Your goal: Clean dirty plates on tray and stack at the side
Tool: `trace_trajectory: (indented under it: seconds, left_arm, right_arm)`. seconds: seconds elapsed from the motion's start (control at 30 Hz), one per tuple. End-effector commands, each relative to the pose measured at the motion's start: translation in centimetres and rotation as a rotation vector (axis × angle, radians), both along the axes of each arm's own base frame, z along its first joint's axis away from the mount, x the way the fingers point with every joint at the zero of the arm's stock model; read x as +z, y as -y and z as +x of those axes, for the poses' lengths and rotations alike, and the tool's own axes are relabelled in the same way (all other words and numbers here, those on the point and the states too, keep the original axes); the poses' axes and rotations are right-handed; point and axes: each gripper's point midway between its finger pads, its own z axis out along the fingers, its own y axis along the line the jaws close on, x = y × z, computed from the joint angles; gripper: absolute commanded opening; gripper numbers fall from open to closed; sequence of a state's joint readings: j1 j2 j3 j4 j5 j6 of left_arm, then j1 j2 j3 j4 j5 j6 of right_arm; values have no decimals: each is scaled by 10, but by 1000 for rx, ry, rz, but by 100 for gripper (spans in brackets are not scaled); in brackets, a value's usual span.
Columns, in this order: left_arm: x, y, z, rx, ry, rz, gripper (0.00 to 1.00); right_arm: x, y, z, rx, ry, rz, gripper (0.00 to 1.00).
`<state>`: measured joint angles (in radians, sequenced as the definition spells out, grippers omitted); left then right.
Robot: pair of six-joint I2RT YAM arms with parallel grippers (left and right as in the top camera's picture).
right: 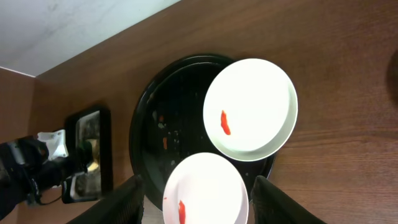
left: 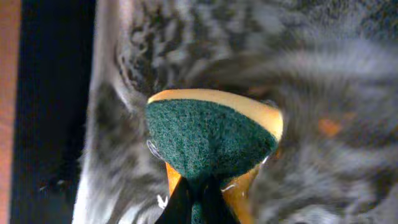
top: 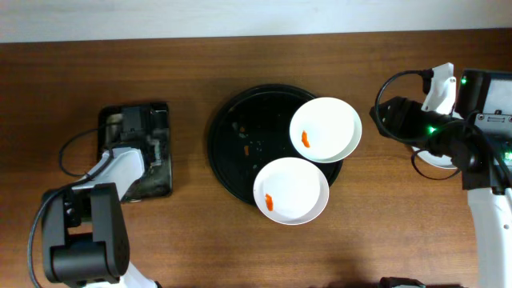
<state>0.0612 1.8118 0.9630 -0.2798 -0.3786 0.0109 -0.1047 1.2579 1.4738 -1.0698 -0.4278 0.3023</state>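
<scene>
- Left gripper (left: 200, 194): closed on a green-and-yellow scouring sponge (left: 208, 134), which is pinched narrow where it enters the fingers. It hangs over the grey bed of the sponge tray (top: 164, 186).
- Right gripper (right: 196, 190): part open with nothing between the fingers. It looks down on the plates from the 3 o'clock side of the table.
- Black tray (top: 232, 136): at table centre, with crumbs and stains on its bare half. Two dirty plates show on it.
- Upper plate (top: 326, 130): sits over the tray's rim at 2 o'clock, with an orange-red smear left of its centre.
- Lower plate (top: 291, 190): overhangs the rim at 5 o'clock and is smeared near its left edge. Its rim touches or just overlaps the upper plate's.
- Bearing, overhead clock: from my left gripper the tray lies at 3 o'clock, well apart. The lower plate bears nearer 4 o'clock.
- From my right gripper the upper plate lies at 9 o'clock, near.
- Judgement: the right arm is the closer to either plate, while the sponge has the whole tray to cross. The plates are round, so no long axis governs the approach.
</scene>
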Motion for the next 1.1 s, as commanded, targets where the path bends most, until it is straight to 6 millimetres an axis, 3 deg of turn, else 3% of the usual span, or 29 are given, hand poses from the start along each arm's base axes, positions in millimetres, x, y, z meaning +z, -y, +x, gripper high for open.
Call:
trace_trajectory:
  seconds: [0.0,0.07,0.13,0.17,0.23,0.27,0.37,0.43,0.5,0.57,0.67,0.73,0.87,0.97,1.07]
  left_arm:
    - [-4,-25,-12,27,-60,141,0]
    - [-1,-14,-7,-4,-54,84,0]
    - [18,11,2,-50,-21,-70,0]
    - [55,26,10,-80,25,-153,0]
    - [96,26,10,-56,70,-167,0]
    - [106,27,9,-58,88,-166,0]
    - [107,29,3,-58,71,-179,0]
    - [106,31,3,-64,70,-192,0]
    - [106,32,3,-65,70,-193,0]
    - [104,40,2,-85,66,-235,0]
    - [104,49,4,-110,69,-287,0]
    - [104,49,4,-111,72,-286,0]
    - [105,49,6,-112,80,-285,0]
    - [105,49,5,-112,77,-286,0]
    - [105,49,6,-112,79,-286,0]
  right_arm:
    - [0,0,1,4,7,-20,57]
    - [0,0,1,4,7,-20,57]
    - [0,1,1,13,13,-33,57]
    - [-1,1,0,58,29,-73,56]
    - [-5,-2,-4,100,22,-100,56]
    - [-8,-6,-7,121,9,-107,57]
    - [-48,-9,-1,133,-133,-149,56]
    - [-104,7,21,44,-316,-191,56]
    - [-143,17,52,24,-354,-237,50]
    - [-182,17,58,36,-454,-236,49]
    - [-183,26,75,57,-384,-303,52]
    - [-196,30,102,170,-279,-421,39]
    - [-234,36,133,283,-222,-536,38]
    - [-252,40,135,273,-256,-548,35]
    - [-259,40,128,199,-313,-497,16]
